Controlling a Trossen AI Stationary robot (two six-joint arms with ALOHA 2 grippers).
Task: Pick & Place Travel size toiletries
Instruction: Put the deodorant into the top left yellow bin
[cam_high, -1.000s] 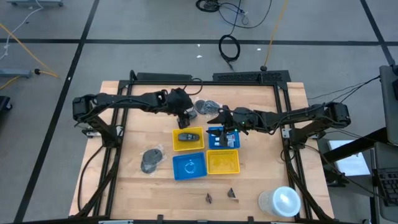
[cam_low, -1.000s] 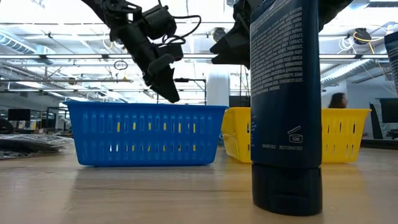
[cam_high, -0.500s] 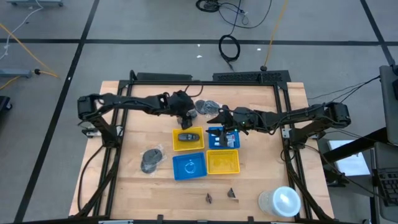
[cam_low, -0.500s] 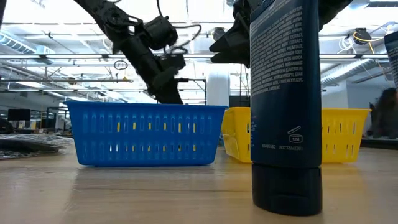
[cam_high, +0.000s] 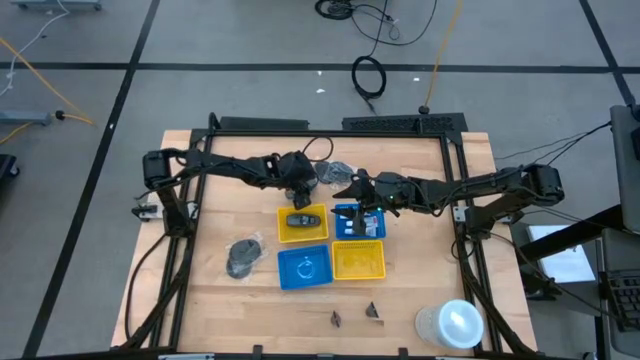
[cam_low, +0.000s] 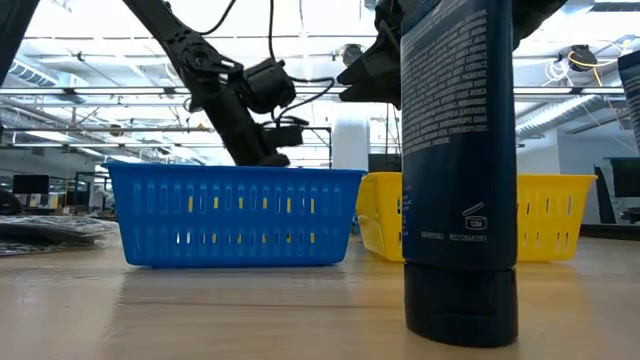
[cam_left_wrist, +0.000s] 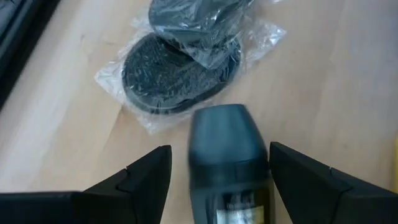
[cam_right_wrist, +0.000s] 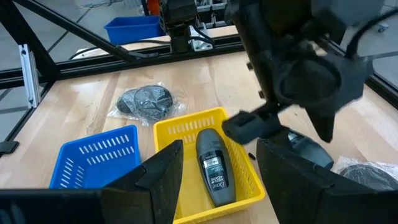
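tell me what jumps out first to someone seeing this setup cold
A cluster of four small baskets, two yellow and two blue, sits mid-table; the far yellow basket holds a dark grey bottle lying flat. The left gripper hangs open just beyond that basket, near a bagged dark item, and the right gripper is open over the far blue basket. In the low view a tall dark bottle looms in front.

The counter (cam_high: 420, 290) was pale wood with a black frame. Four baskets sat on it: a yellow basket (cam_high: 301, 224) far left with a dark grey bottle (cam_right_wrist: 212, 167) carrying a white label, a blue basket (cam_high: 359, 222) far right, another blue basket (cam_high: 303, 267) near left, and a second yellow basket (cam_high: 358, 261) near right. Black discs in clear plastic (cam_left_wrist: 180, 65) lay on the wood. My arms and end effectors were black. A dark navy bottle (cam_low: 459, 170) had white print.
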